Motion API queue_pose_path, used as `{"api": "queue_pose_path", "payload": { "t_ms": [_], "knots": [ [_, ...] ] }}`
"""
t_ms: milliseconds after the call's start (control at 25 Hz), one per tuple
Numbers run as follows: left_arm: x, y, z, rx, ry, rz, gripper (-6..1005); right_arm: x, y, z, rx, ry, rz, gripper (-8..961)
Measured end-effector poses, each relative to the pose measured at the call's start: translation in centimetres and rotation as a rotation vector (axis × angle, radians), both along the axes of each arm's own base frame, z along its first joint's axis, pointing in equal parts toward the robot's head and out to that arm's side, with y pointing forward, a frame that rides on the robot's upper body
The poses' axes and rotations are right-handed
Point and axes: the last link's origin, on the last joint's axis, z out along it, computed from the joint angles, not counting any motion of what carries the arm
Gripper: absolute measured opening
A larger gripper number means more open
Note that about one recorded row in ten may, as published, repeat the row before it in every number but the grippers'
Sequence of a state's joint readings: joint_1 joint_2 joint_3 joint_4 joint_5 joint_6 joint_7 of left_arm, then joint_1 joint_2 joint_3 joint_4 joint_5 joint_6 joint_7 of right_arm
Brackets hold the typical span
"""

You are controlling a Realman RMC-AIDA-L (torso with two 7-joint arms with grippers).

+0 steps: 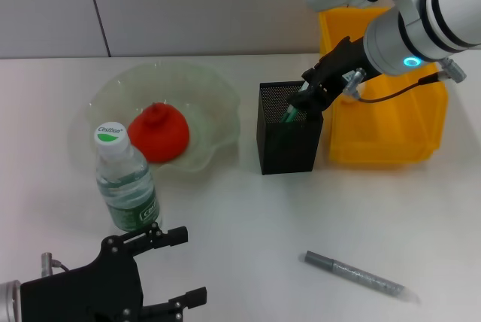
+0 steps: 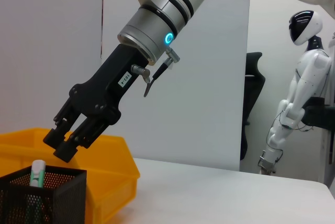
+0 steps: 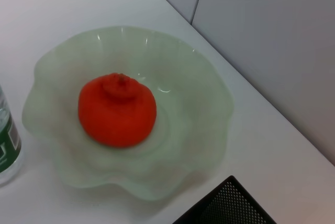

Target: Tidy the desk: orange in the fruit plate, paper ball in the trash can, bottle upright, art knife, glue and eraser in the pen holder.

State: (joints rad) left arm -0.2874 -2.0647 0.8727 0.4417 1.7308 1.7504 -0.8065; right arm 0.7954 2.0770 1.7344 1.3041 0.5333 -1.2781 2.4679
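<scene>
A: What lay nearest the robot?

B: The left gripper [image 1: 176, 273], black, sat low at the table's near edge with its fingers apart, holding nothing. Just beyond it stood the clear plastic water bottle [image 1: 124, 179], upright, its white cap printed with a green logo too small to read for sure. Off to the right, the grey glittery art knife [image 1: 353, 273] lay flat on the white table [image 1: 248, 217].

A: And farther back?

B: The orange [image 1: 158, 132] rested in the wavy pale-green glass fruit plate [image 1: 210, 96]. The right gripper [image 1: 302, 104] hovered over the black mesh pen holder [image 1: 289, 138], fingers close together just above the green-and-white glue stick [image 1: 291, 113] standing inside. Behind stood a yellow plastic bin [image 1: 387, 123].

A: Anything only one camera caught?

B: The left wrist view showed a white humanoid robot [image 2: 296, 93] standing across the room.
</scene>
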Motion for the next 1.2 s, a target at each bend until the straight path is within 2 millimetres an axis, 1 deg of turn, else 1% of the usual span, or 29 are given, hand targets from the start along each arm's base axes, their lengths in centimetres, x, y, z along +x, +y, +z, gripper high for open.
{"api": "queue_pose_path", "payload": {
  "t_ms": [40, 160, 240, 280, 320, 440, 480, 520, 560, 640, 680, 720, 760, 800, 840, 880, 920, 1040, 1080, 1120, 1160, 1200],
  "knots": [
    [0.0, 0.0, 0.0, 0.0, 0.001, 0.001, 802, 0.0, 0.0, 0.0, 0.0, 0.0, 0.0, 378],
    [-0.1, -0.1, 0.0, 0.0, 0.002, 0.002, 802, -0.1, -0.1, 0.1, 0.001, 0.002, -0.003, 433],
    [-0.1, -0.1, 0.0, 0.0, 0.002, 0.002, 802, -0.4, -0.3, 0.4, -0.001, 0.006, -0.004, 469],
    [-0.1, -0.1, 0.0, 0.0, 0.003, 0.003, 802, -1.0, -0.7, 1.1, -0.005, 0.01, -0.006, 487],
    [-0.1, -0.1, 0.0, 0.0, 0.003, 0.003, 802, -1.0, -0.7, 1.1, -0.005, 0.01, -0.006, 505],
    [-0.2, -0.2, 0.0, 0.0, 0.003, 0.004, 802, -1.8, -1.8, 2.5, -0.025, 0.01, -0.031, 560],
    [-0.2, -0.1, 0.1, 0.0, 0.003, 0.004, 802, -2.0, -2.8, 3.3, -0.057, -0.003, -0.054, 578],
    [-0.2, -0.1, 0.1, 0.0, 0.003, 0.004, 803, -2.0, -2.8, 3.3, -0.057, -0.003, -0.054, 613],
    [-0.2, -0.1, 0.1, -0.001, 0.003, 0.005, 803, -2.0, -3.4, 3.7, -0.081, -0.016, -0.069, 647],
    [-0.2, -0.1, 0.1, -0.002, 0.003, 0.006, 803, -1.8, -4.5, 3.9, -0.117, -0.038, -0.097, 647],
    [-0.2, -0.1, 0.1, -0.002, 0.003, 0.006, 803, -1.0, -5.6, 3.7, -0.16, -0.067, -0.14, 648],
    [-0.2, -0.1, 0.1, -0.002, 0.003, 0.006, 803, -1.0, -5.6, 3.7, -0.16, -0.067, -0.14, 648],
    [-0.2, -0.1, 0.1, -0.004, 0.003, 0.009, 803, -0.1, -6.4, 3.1, -0.197, -0.095, -0.174, 648],
    [-0.2, -0.1, 0.1, -0.004, 0.003, 0.009, 803, -0.1, -6.4, 3.1, -0.197, -0.095, -0.174, 648],
    [-0.2, -0.1, 0.1, -0.005, 0.002, 0.01, 803, 0.5, -6.8, 2.7, -0.218, -0.112, -0.187, 648],
    [-0.2, -0.1, 0.1, -0.006, 0.002, 0.011, 803, 1.5, -7.6, 1.6, -0.261, -0.148, -0.208, 648],
    [-0.2, -0.1, 0.1, -0.008, 0.0, 0.013, 803, 1.5, -7.6, 1.6, -0.261, -0.148, -0.208, 649],
    [-0.1, 0.0, 0.2, -0.01, 0.0, 0.015, 803, 2.8, -8.4, 0.1, -0.318, -0.195, -0.24, 648],
    [-0.1, 0.0, 0.2, -0.011, -0.001, 0.015, 803, 3.4, -8.7, -0.7, -0.34, -0.212, -0.255, 648],
    [-0.1, 0.0, 0.2, -0.011, -0.001, 0.015, 803, 3.4, -8.7, -0.7, -0.34, -0.212, -0.255, 647],
    [-0.1, 0.0, 0.2, -0.011, -0.001, 0.014, 803, 3.6, -8.9, -1.4, -0.345, -0.224, -0.255, 646],
    [-0.1, 0.0, 0.2, -0.011, -0.002, 0.014, 803, 3.6, -8.9, -1.4, -0.345, -0.224, -0.255, 646]
  ]
}}
